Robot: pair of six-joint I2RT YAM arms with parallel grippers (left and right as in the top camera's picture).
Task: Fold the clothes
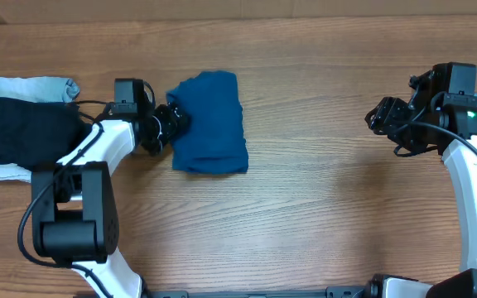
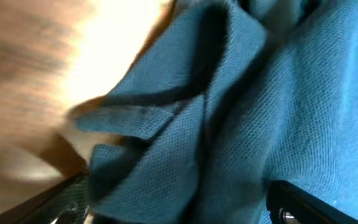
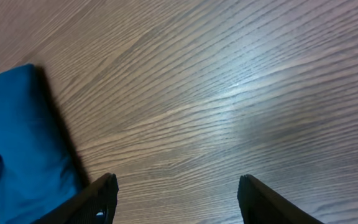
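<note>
Straddling the edge of folded clothes (image 1: 211, 124), left fingers (image 2: 309, 202) stand apart.

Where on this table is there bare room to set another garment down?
The widest bare tabletop lies between the blue shirt and the open right gripper. The strip between the shirt and the near table edge is free too. The left end is crowded: dark garment, light-blue piece, and the left gripper at the shirt's edge.

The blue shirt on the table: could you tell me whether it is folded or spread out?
Folded: the blue shirt lies as a compact, layered bundle, no sleeves spread.
</note>
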